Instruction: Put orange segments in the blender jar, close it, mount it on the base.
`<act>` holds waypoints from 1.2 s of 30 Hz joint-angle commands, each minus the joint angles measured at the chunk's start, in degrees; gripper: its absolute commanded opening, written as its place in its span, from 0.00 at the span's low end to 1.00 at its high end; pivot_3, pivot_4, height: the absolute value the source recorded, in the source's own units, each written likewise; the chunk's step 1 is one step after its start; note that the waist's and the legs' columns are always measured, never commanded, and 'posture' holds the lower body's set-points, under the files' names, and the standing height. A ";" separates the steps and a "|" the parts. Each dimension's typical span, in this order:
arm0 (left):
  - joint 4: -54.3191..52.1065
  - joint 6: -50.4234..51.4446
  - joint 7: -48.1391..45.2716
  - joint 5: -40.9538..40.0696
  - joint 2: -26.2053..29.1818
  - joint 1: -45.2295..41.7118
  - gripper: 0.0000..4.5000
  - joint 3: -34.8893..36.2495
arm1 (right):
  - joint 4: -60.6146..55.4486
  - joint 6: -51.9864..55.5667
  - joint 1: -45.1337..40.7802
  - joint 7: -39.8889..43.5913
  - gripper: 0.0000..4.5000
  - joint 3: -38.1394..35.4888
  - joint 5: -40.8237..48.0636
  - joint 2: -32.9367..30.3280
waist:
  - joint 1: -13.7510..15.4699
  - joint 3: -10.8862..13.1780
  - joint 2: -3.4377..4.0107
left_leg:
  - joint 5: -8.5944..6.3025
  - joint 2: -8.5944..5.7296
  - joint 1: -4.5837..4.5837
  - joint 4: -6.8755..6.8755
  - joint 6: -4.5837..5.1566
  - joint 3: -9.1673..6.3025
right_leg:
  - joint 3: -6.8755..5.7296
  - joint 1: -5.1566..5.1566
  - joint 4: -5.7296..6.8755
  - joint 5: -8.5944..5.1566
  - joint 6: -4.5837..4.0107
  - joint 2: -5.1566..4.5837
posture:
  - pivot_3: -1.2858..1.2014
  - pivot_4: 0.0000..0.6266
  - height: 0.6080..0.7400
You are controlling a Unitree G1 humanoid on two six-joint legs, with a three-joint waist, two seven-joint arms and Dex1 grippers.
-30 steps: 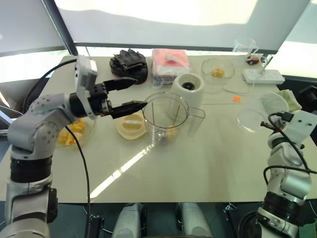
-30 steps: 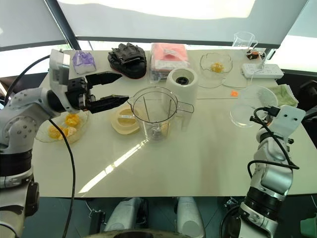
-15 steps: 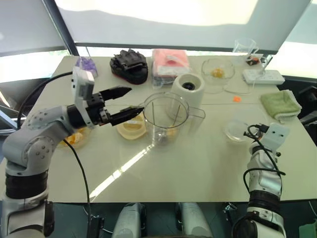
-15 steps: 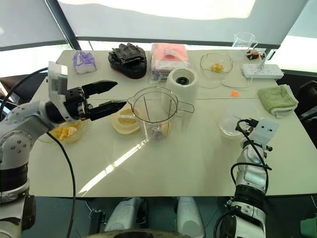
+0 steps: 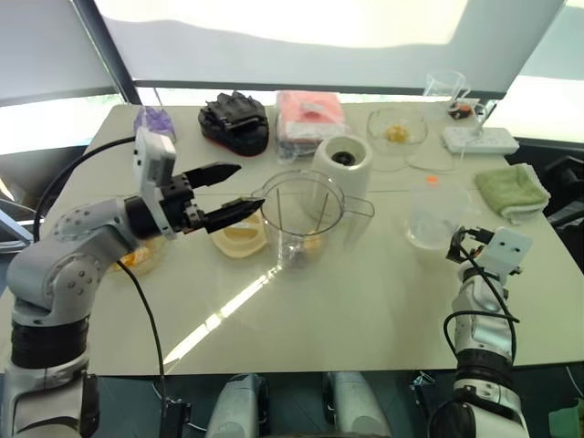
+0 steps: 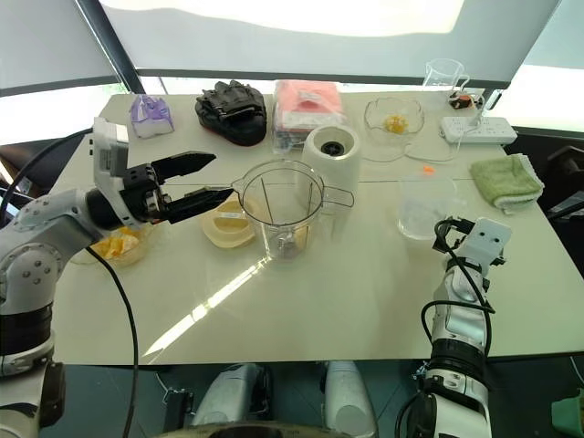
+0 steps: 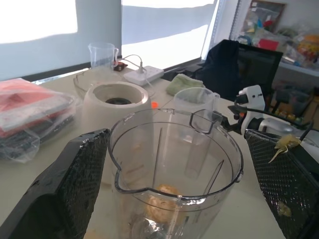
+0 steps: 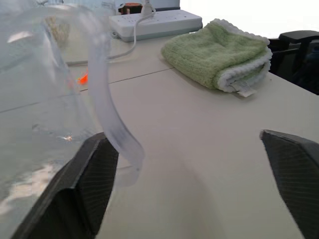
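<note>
Blender jar (image 6: 282,206) has segments inside, unlidded | left gripper (image 6: 200,178) spread wide, empty, at rim: could tip it | right gripper (image 8: 189,184) wide, empty, beside clear cup (image 6: 422,206): could knock it

Bright daylight pours through the window blinds (image 5: 301,36) behind the pale table (image 5: 365,301). A dark chair (image 7: 234,59) sits beside cluttered shelves (image 7: 294,45).

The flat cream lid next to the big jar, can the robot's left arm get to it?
Probably yes. The left gripper hangs open well above the lid, beside the blender jar, with nothing between them.
</note>
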 commanded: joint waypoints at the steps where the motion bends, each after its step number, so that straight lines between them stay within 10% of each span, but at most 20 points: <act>1: -0.38 -1.56 -0.62 0.50 0.55 -0.12 1.00 0.61 | -4.55 0.20 2.50 -0.18 0.99 1.06 -0.66 -0.60 | -0.13 0.00 0.00 | 0.00 0.00 0.00 0.00 0.00 0.00 | 0.00 0.00 0.00 0.00 0.00 0.00 | 0.52 0.24 1.00; 15: 5.94 -4.95 -1.44 7.14 2.39 1.11 1.00 0.72 | -30.40 3.41 23.93 4.71 0.99 3.68 0.13 -0.20 | 0.15 -0.02 0.01 | -0.01 0.03 0.00 -0.03 0.00 -0.01 | 0.00 0.00 -0.02 -0.11 -0.16 -0.04 | 0.52 0.24 1.00; 27: 52.24 -39.50 -21.38 40.17 4.55 -18.68 1.00 -23.20 | -61.10 18.26 47.84 27.53 0.99 -6.21 23.08 -12.41 | 2.33 -0.07 -0.15 | -0.02 0.01 0.01 -0.02 0.01 0.02 | -0.10 0.06 -0.14 -0.14 -0.22 -0.01 | 0.52 0.24 1.00; 36: 89.18 -59.94 -24.49 54.62 -4.56 -40.80 1.00 -28.95 | -67.39 33.01 65.02 39.37 0.99 -33.73 52.20 -25.00 | 3.00 -0.11 -1.07 | -0.19 0.02 -0.16 0.03 0.30 0.04 | -0.12 0.13 -0.59 -0.13 -0.21 -0.13 | 0.52 0.24 1.00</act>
